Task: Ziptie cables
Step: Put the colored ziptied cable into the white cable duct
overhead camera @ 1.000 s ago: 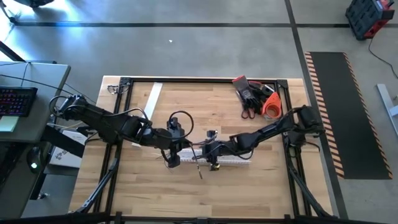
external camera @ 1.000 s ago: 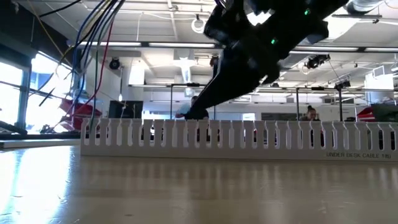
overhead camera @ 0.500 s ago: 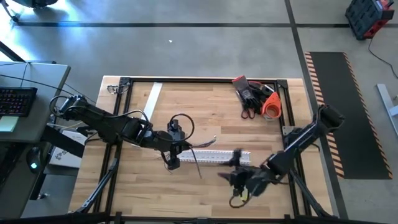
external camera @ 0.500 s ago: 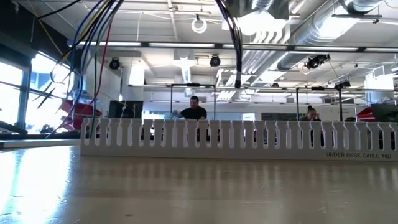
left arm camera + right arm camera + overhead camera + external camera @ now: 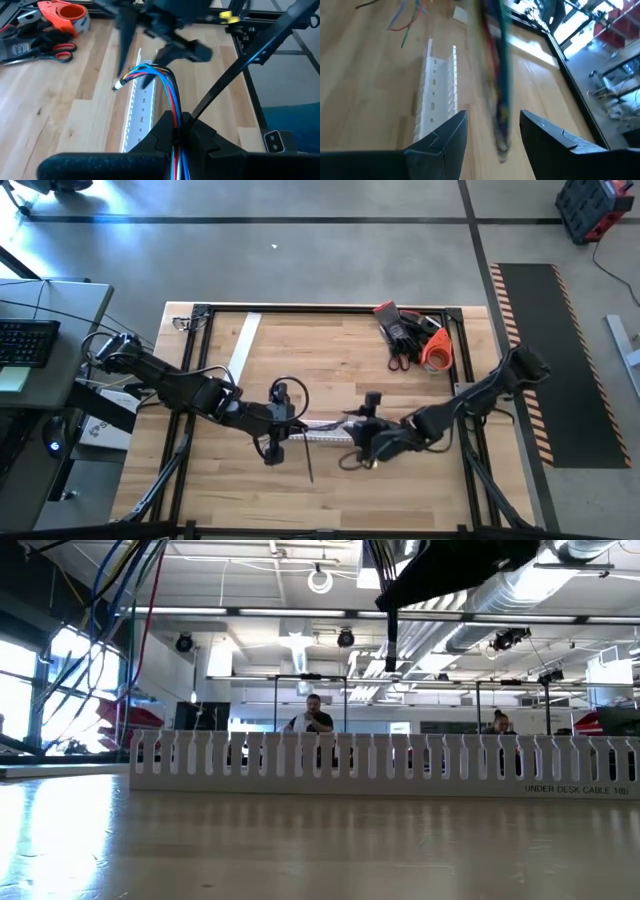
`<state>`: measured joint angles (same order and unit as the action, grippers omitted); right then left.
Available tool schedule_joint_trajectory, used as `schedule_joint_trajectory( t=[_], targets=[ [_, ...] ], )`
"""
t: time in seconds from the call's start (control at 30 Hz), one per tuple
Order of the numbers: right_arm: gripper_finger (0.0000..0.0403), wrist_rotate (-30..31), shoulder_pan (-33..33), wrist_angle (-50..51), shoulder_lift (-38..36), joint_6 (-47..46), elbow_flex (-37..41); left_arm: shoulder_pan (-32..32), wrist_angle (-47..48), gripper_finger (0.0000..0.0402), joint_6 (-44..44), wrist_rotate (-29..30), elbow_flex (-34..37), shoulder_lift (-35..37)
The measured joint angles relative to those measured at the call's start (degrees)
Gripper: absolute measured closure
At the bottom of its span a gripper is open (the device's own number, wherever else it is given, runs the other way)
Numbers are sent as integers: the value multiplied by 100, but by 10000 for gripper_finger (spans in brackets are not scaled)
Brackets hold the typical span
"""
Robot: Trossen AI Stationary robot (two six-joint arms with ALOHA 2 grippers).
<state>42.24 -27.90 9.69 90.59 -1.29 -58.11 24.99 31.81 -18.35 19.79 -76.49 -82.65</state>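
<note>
The left gripper [image 5: 177,131] is clamping the cables [image 5: 159,86], a bundle of coloured wires, between its closed fingers over the middle of the table [image 5: 330,490]. The cables are arching forward from the fingers over the slotted white channel [image 5: 325,434] lying on the wood, their free ends hanging well above it. The right gripper [image 5: 492,131] is hovering at the channel's other end, its fingers [image 5: 447,135] spread apart and holding nothing, with a blurred run of cable passing between them. Scissors, gloves and orange tape [image 5: 412,335] are lying at the far right corner.
</note>
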Motion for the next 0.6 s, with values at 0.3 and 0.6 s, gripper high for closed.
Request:
schedule_joint_trajectory(
  t=[0.3,0.6],
  targets=[
    [317,-496,233,403,0,-192,0,63,-1,396,44,-4,0,-60],
    [399,806,-277,832,-33,-101,0,233,-26,363,140,-37,0,-453]
  ],
)
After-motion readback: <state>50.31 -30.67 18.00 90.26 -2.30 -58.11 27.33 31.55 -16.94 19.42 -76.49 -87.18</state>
